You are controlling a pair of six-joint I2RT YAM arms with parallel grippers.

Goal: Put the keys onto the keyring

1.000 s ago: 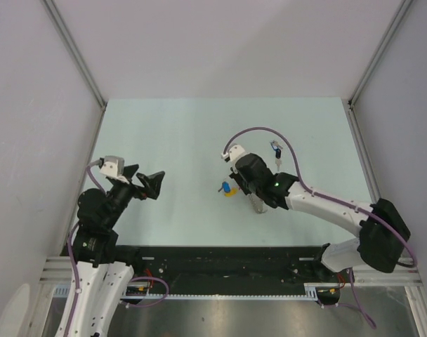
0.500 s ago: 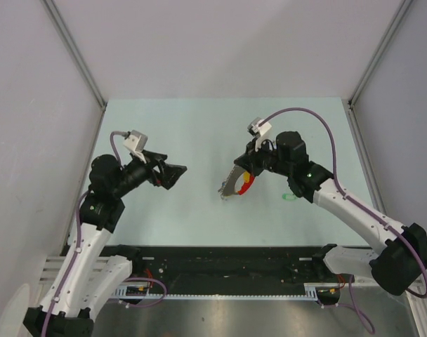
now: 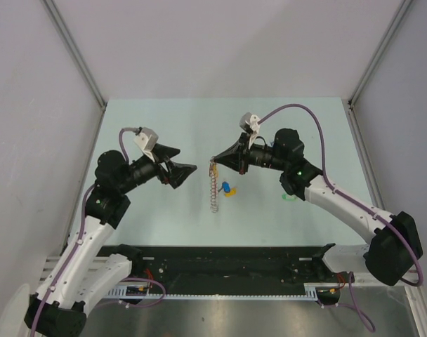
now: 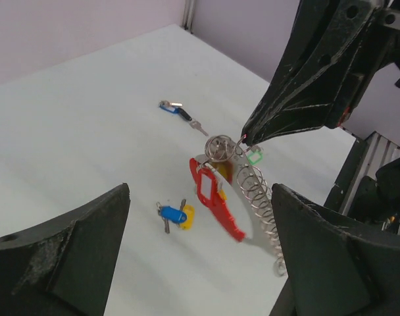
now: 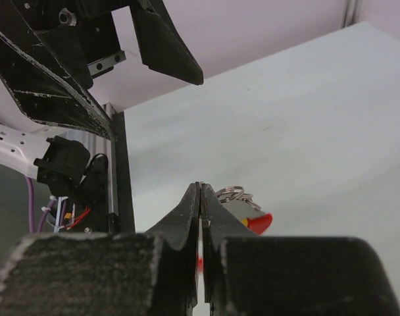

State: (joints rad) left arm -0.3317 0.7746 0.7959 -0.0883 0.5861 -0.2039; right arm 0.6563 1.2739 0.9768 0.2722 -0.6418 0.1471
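Observation:
My right gripper (image 3: 213, 159) is shut on the top end of the keyring (image 3: 213, 188), a silver coiled strand that hangs down over the table. In the left wrist view the keyring (image 4: 256, 194) shows its red band (image 4: 216, 201). In the right wrist view, the pinched rings (image 5: 231, 193) sit beside the closed tips of my right gripper (image 5: 200, 189). A blue and a yellow key (image 3: 228, 189) lie together on the table just right of the strand. A green key (image 3: 287, 197) lies under the right arm. A dark blue key (image 4: 177, 108) lies farther back. My left gripper (image 3: 187, 162) is open and empty, left of the strand.
The table (image 3: 157, 126) is pale green with grey walls on three sides. A black rail (image 3: 220, 256) runs along the near edge.
The right gripper has lifted the keyring off the table and swung its tip left; the strand now hangs stretched out. The left gripper has moved right, toward the keyring.

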